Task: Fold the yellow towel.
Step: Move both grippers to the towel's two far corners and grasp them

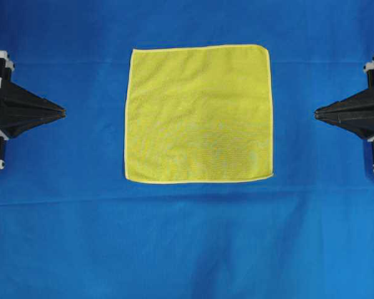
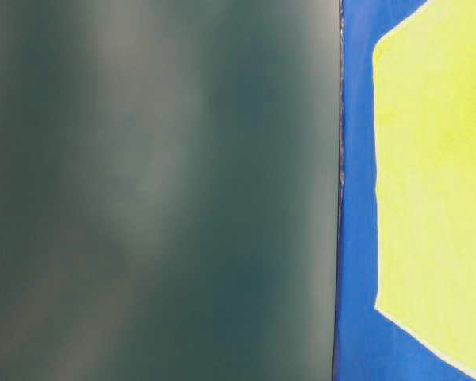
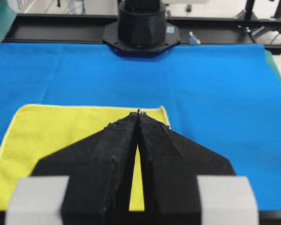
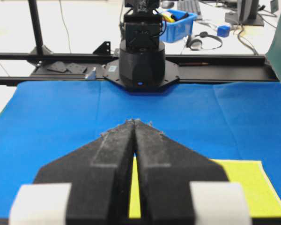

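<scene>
Yellow towel (image 1: 199, 114) lying flat, unfolded, mid blue cloth (image 1: 187, 243) covering surface. Left gripper (image 1: 62, 112) and right gripper (image 1: 317, 113) hovering at opp. sides, fingers pressed together, gripping nothing.

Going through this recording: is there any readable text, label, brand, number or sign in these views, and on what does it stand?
No readable text in any view.
yellow towel: no tag or print shows.
blue cloth: plain.
left gripper and right gripper: no markings show.
Small sticker on the arm base: too small and blurred to read.
</scene>
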Tool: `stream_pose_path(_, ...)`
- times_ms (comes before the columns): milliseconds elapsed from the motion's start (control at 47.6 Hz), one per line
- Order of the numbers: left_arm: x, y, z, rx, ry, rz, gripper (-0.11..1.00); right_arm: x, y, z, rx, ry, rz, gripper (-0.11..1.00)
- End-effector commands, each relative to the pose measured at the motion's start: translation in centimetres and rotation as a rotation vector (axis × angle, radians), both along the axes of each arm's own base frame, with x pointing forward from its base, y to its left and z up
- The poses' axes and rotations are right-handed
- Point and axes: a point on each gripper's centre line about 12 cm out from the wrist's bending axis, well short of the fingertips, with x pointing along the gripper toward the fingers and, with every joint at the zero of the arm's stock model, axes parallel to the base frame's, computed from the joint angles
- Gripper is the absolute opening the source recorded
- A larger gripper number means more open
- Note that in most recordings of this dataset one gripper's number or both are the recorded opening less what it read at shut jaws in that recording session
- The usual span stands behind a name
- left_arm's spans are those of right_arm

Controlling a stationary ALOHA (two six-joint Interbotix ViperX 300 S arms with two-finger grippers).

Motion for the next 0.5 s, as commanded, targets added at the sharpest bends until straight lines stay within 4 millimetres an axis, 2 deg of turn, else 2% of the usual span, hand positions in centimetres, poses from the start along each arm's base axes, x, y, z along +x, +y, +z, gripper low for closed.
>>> stream_pose_path(0, 0.4, 0.1, 0.6, -0.033, -0.002, 0.005, 0.0, 0.3, 0.0, 1.2, 0.015, -0.028, 0.0, 0.0)
stream_pose_path(231, 0.7, 1.1, 0.0, -0.028, 0.025, 0.057, 0.0, 1.3, -1.9, 0.5, 0.057, 0.105, -0.09, 0.0)
stream_pose_path(483, 2.3, 5.2, -2.8, -0.048, 0.143, 0.236, 0.0, 2.5, -6.1, -1.5, 0.083, 0.212, -0.27, 0.0)
